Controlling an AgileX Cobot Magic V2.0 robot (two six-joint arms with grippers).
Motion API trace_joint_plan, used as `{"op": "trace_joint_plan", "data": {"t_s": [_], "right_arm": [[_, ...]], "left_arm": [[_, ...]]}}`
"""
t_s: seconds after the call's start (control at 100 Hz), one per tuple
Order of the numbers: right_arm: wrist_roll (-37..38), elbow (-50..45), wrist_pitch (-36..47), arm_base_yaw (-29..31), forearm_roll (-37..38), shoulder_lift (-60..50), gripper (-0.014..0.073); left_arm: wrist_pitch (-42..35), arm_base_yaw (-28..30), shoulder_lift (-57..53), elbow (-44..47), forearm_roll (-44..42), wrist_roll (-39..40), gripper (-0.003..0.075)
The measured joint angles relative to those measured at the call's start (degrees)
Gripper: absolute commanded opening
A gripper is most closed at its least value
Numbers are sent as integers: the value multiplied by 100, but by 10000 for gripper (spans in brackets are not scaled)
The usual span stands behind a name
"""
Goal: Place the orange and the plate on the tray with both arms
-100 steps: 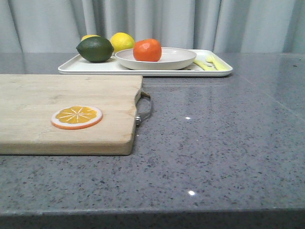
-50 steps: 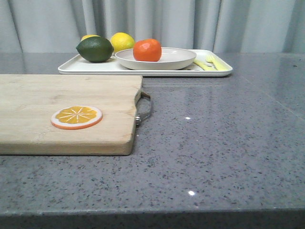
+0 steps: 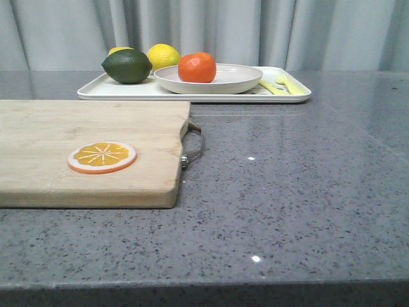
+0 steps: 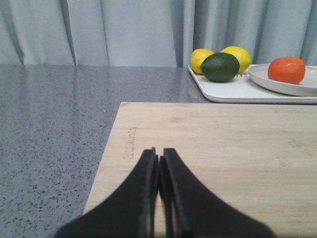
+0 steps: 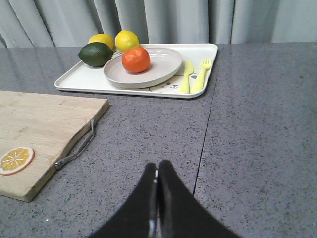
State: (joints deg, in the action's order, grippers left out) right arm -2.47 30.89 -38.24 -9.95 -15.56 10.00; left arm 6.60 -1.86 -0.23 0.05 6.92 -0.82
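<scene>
A: Where was the orange [image 3: 197, 67]?
B: In the plate [image 3: 236, 79], which sat on the tray [image 3: 128, 91] at the table's far side.
A: The grippers?
B: The left gripper [image 4: 159, 161] and the right gripper [image 5: 157, 172] both had their fingers pressed together, holding nothing

So there's a wooden cutting board [image 3: 89, 150] with a metal handle [image 3: 193, 146] sitting on the grey speckled tabletop [image 3: 287, 192], an orange slice [image 3: 102, 157] lying flat on it. Further back: a dark green lime [image 3: 127, 66], two lemons [image 3: 164, 56], plus a yellow fork [image 5: 200, 77] and knife [image 5: 186, 77] side by side. Grey curtain [image 3: 211, 32] behind.
</scene>
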Motion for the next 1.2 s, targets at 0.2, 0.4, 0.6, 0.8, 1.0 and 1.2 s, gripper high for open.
{"op": "trace_joint_plan", "data": {"t_s": [0.2,0.4,0.6,0.8,1.0,1.2], "right_arm": [[0,0,0,0,0,0,-65],[0,0,0,0,0,0,-65],[0,0,0,0,0,0,-65],[0,0,0,0,0,0,-65],[0,0,0,0,0,0,-65],[0,-72,83,0,0,0,-65]], "left_arm": [[149,0,0,0,-21,0,-19],[152,0,0,0,-21,0,-19],[152,0,0,0,-21,0,-19],[163,0,0,0,-21,0,-19],[163,0,0,0,-21,0,-19],[163,0,0,0,-21,0,-19]]}}
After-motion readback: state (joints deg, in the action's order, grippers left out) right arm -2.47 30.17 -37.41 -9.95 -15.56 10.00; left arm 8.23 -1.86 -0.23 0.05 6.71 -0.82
